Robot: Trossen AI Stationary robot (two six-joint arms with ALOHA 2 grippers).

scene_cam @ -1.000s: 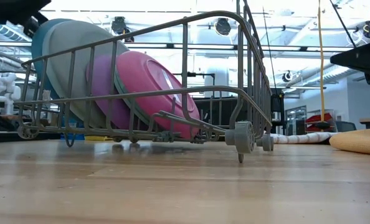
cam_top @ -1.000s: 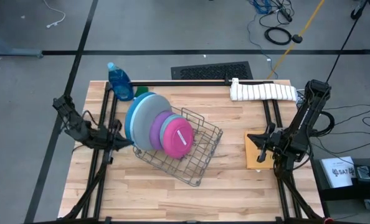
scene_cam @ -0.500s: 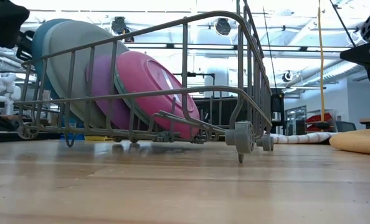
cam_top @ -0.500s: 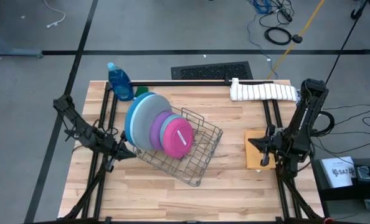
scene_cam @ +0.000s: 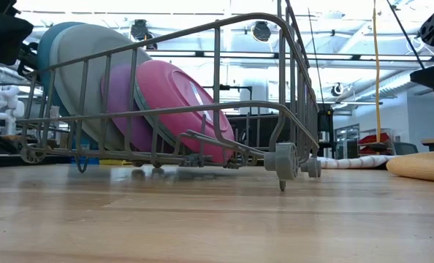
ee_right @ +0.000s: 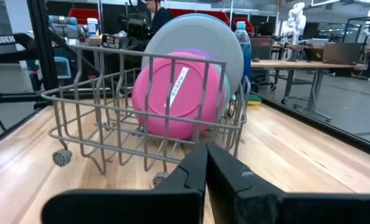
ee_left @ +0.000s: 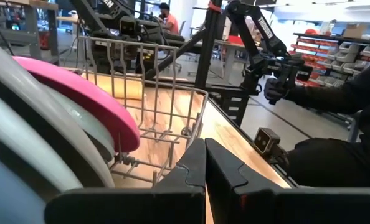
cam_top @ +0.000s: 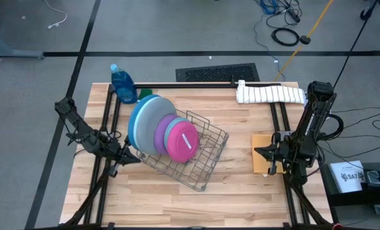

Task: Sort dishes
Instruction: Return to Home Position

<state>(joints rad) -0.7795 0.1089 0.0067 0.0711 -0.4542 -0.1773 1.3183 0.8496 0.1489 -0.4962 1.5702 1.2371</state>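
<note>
The plates (scene_cam: 93, 66) stand on edge in the rack (cam_top: 208, 161), leaning in a row. The pink plate (cam_top: 182, 144) is foremost, then the purple plate (cam_top: 162, 130), with the grey plate (cam_top: 148, 114) toward the rack's back end. The left gripper (cam_top: 128, 158) hovers just beside the rack's left side, fingers pressed together on nothing. The right gripper (cam_top: 260, 152) is well apart to the rack's right, over the folded yellow-orange cloth, its fingers likewise together and empty.

One wire rack (cam_top: 206, 160) holds six plates that can be told apart (blue plate (cam_top: 133, 128), light blue plate, grey plate (cam_top: 153, 115), purple plate (cam_top: 160, 135), teal plate (cam_top: 170, 125), pink plate (cam_top: 182, 143)); one bottle (cam_top: 123, 85), one rolled towel (cam_top: 270, 94), one sponge (cam_top: 261, 139)
</note>
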